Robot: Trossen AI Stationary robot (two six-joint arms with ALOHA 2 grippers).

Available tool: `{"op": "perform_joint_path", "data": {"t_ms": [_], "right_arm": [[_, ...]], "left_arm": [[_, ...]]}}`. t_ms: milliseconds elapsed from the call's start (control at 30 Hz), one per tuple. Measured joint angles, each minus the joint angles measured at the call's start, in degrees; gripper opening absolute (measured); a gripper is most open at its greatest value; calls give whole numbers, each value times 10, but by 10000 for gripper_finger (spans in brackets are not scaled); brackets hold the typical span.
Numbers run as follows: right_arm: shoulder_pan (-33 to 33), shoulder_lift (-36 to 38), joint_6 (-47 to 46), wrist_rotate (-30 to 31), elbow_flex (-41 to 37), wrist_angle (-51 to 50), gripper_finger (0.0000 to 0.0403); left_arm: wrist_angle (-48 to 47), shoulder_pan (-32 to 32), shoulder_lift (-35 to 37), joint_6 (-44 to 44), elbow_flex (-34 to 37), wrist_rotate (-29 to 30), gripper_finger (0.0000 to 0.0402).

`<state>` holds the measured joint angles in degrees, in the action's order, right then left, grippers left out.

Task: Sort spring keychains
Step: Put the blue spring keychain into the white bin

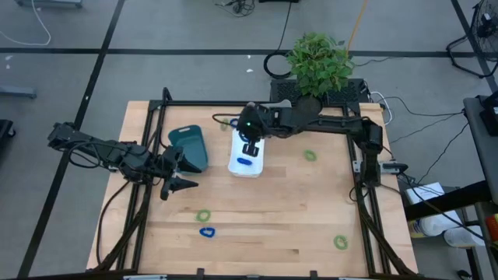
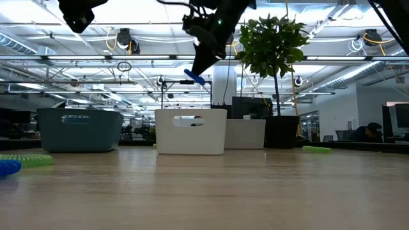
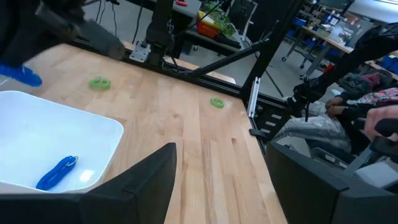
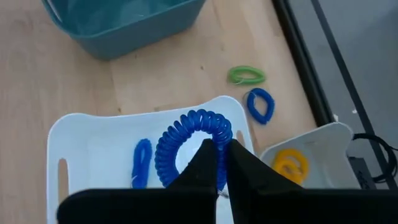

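My right gripper hangs over the white tray, shut on a blue spring keychain. In the low view that keychain is well above the tray's rim. A second blue keychain lies on the tray's floor. A yellow keychain sits in another white tray. Green keychains and a blue keychain lie flat on the table. My left gripper waits open beside the teal tray. My right gripper pinches the blue keychain's coil between its two fingers at one spot on the ring. The fingers come from above, pointing down. The loop is lifted clear and sticks out sideways from the fingertips above the white tray.
A green keychain and a blue keychain lie near the table's far edge, by the black frame rail. A potted plant stands at that edge. A seated person is past the table's right side. Bare wood spans most of the near half.
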<state>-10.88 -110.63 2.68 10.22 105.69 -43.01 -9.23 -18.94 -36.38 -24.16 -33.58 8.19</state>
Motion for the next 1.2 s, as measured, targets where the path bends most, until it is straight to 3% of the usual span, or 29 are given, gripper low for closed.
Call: {"op": "perform_joint_path", "data": {"t_ms": [733, 1200], "right_arm": [[5, -1, -20, -29, -239, 251, 0], [22, -1, 27, -29, -267, 287, 10]], "left_arm": [[0, 0, 0, -1, 0, 4, 253], [0, 0, 0, -4, 0, 8, 253]]}}
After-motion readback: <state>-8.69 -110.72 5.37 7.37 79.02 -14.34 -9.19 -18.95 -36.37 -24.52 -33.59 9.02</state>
